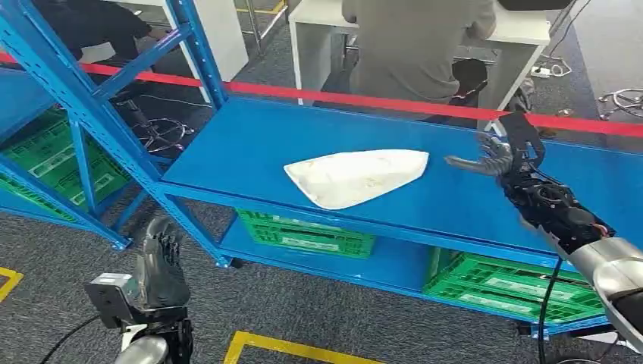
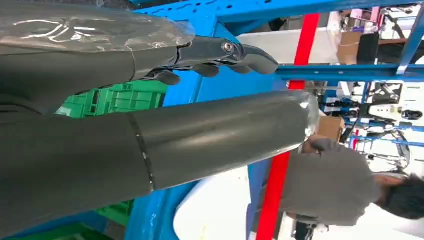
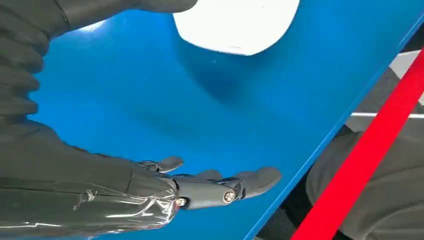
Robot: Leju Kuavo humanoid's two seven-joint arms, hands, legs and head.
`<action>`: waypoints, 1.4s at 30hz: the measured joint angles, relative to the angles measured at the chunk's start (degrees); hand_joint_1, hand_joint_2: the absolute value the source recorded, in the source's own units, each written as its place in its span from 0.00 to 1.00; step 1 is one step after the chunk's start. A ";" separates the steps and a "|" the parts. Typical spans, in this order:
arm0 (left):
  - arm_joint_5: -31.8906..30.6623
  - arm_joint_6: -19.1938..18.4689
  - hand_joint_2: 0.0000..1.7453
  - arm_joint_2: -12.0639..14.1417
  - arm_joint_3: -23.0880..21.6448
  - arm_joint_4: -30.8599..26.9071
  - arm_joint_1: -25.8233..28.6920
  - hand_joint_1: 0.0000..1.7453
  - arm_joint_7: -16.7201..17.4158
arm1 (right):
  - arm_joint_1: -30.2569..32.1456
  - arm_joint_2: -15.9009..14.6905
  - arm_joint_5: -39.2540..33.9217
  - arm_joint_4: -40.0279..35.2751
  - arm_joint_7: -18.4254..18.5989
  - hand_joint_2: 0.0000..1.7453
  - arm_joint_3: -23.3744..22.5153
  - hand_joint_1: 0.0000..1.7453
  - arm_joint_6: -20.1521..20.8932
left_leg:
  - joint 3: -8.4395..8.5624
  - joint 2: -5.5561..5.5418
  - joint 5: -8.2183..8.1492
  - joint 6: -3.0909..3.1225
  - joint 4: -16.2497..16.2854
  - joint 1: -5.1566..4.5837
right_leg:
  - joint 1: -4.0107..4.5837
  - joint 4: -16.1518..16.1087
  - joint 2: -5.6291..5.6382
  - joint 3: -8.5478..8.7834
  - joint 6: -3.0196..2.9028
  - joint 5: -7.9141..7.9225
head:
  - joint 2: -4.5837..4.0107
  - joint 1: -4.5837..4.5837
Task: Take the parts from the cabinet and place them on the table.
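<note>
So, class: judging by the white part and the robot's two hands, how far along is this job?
Nothing looks done: the white part lies on the blue shelf. In hand: the right hand is open above the shelf beside the part, not touching it; the left hand holds nothing. Gripping, lifting and placing it remain.

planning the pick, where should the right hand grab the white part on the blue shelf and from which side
Probably the narrow tip of the white part, the end that points toward the right hand. It lies flat on the blue shelf and widens toward the far end, so coming in from the robot's right, the open fingers could close over the thin edge.
</note>
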 joint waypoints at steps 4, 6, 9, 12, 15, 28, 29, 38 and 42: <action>0.02 0.02 0.00 0.00 0.00 0.02 -0.01 0.00 0.00 | -0.01 -0.02 -0.46 -0.39 0.02 1.00 0.00 0.00 0.55 | 0.00 0.00 0.00 0.00 0.00 0.00 | 0.00 0.00 0.00 0.00 0.00 0.00 | 0.00 0.00; 0.18 0.02 0.00 0.00 0.00 0.02 -0.06 0.00 0.00 | -0.02 -0.02 -1.07 -0.41 -0.15 1.00 0.04 0.00 1.29 | -0.01 0.00 0.00 0.00 0.00 0.00 | 0.00 0.00 0.00 0.01 0.00 0.00 | 0.00 0.00; 0.37 0.00 0.00 0.00 -0.02 0.04 -0.16 0.00 0.00 | -0.09 -0.02 -1.33 -0.61 -0.22 1.00 0.33 0.00 1.86 | -0.01 0.00 0.00 0.00 0.00 0.00 | 0.00 0.00 0.00 0.01 0.00 0.00 | 0.00 0.00; 0.59 -0.61 0.00 0.00 -0.04 0.09 -0.26 0.00 0.00 | -0.09 -0.02 -1.33 -0.87 -0.02 1.00 0.39 0.00 2.32 | -0.01 0.00 0.00 0.00 0.00 0.00 | 0.00 0.00 0.00 0.01 0.00 0.00 | 0.00 0.00; 0.79 -1.60 0.00 0.00 -0.11 0.46 -0.51 0.00 0.00 | -0.11 -0.24 -1.29 -2.21 1.09 1.00 0.92 0.00 2.82 | -0.01 0.00 0.00 0.00 0.00 0.00 | 0.00 0.00 0.01 0.01 0.00 0.00 | 0.00 0.02; 0.70 -1.60 0.00 0.00 -0.17 1.25 -0.42 0.00 -0.02 | -0.87 -0.17 -1.18 -3.04 1.99 1.00 3.56 0.00 3.12 | -0.05 -0.04 0.00 0.00 -0.01 0.00 | 0.00 0.00 -0.04 0.03 0.00 0.00 | 0.00 0.00; 0.68 -1.46 0.00 0.00 -0.17 1.25 -0.34 0.00 -0.02 | -1.01 -0.13 -1.11 -2.95 1.95 1.00 3.74 0.00 3.41 | -0.05 -0.04 0.00 0.00 -0.01 0.00 | 0.00 0.00 -0.04 0.02 0.00 0.00 | 0.00 0.02; 0.68 -0.17 0.00 0.07 -0.18 1.22 0.53 0.00 -0.02 | -2.50 1.27 -1.11 -0.94 1.05 1.00 5.71 0.00 4.59 | -0.05 -0.05 0.00 0.00 -0.01 0.00 | 0.00 0.00 -0.07 0.02 0.00 0.00 | 0.00 0.02; 0.68 0.04 0.00 0.13 -0.17 1.20 0.89 0.00 -0.02 | -2.89 1.97 -1.14 0.29 0.83 1.00 6.62 0.00 4.83 | -0.06 -0.07 0.00 0.00 -0.01 0.00 | 0.01 0.00 -0.09 0.02 0.00 0.00 | 0.00 0.00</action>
